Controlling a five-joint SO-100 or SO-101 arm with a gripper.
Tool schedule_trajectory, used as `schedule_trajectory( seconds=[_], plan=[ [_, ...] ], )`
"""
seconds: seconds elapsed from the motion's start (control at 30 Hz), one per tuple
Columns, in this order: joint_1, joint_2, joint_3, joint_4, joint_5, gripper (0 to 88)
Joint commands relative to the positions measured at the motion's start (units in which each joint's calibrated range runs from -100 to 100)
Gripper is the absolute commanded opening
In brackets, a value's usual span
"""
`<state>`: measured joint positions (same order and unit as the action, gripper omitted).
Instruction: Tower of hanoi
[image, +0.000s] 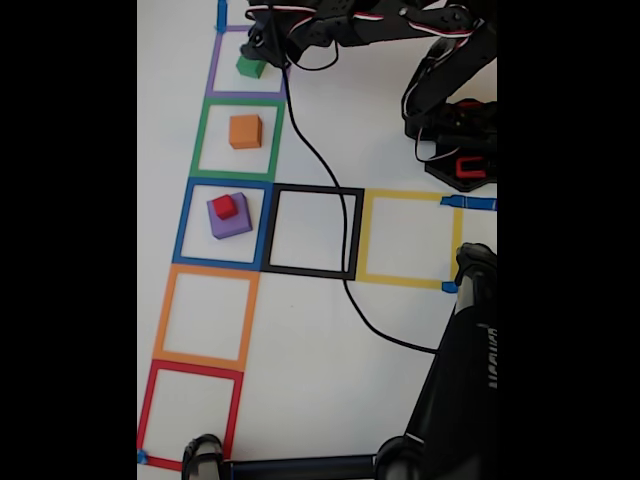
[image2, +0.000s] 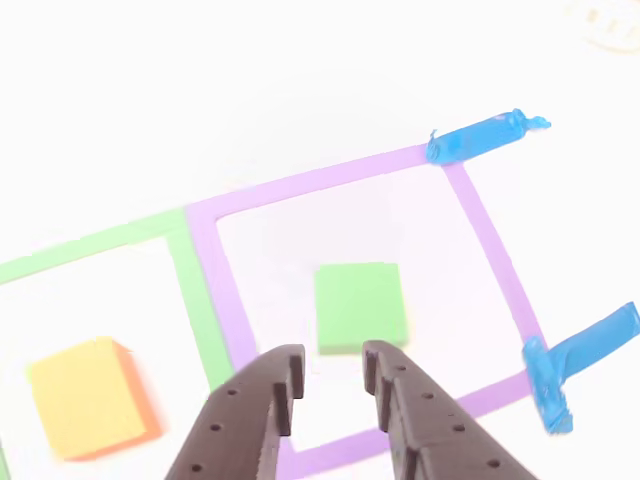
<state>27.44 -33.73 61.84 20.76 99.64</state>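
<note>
We see four cubes on the white desk (image: 400, 120), inside a column of tape squares in the fixed view. The green cube (image: 251, 67) sits in the purple square (image: 212, 75) at the top, its edges turned slightly off the tape lines. The orange cube (image: 245, 131) sits in the green square (image: 198, 140) below, roughly square to the tape. The purple cube (image: 231, 218) sits in the blue square (image: 182, 222), rotated a little, with the red cube (image: 225, 206) stacked on top of it. None has a long axis; all rest flat.

In the other view the green cube (image2: 360, 306) lies just beyond the tool (image2: 328, 385). The tool's two dark fingers (image2: 262, 410) stand a narrow gap apart, holding nothing, tips short of the cube. The orange cube (image2: 92, 397) lies at lower left.

Some white lettering shows on a black stand (image: 470, 370) at lower right in the fixed view; we cannot read it.
</note>
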Motion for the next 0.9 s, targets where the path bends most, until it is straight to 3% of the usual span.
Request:
schedule_trajectory(
  seconds=[0.0, 0.23, 0.4, 0.6, 0.87],
  plan=[
    [-4.72, -10.40, -5.57, 16.17, 0.36, 1.2],
    [-15.27, -17.42, -26.30, 46.85, 0.36, 1.2],
    [-24.66, -17.18, -43.02, 62.16, 0.36, 1.2],
    [-36.65, -16.05, -56.66, 72.44, 0.36, 1.1],
    [-48.34, -16.05, -62.93, 76.57, 0.36, 1.1]
  ],
)
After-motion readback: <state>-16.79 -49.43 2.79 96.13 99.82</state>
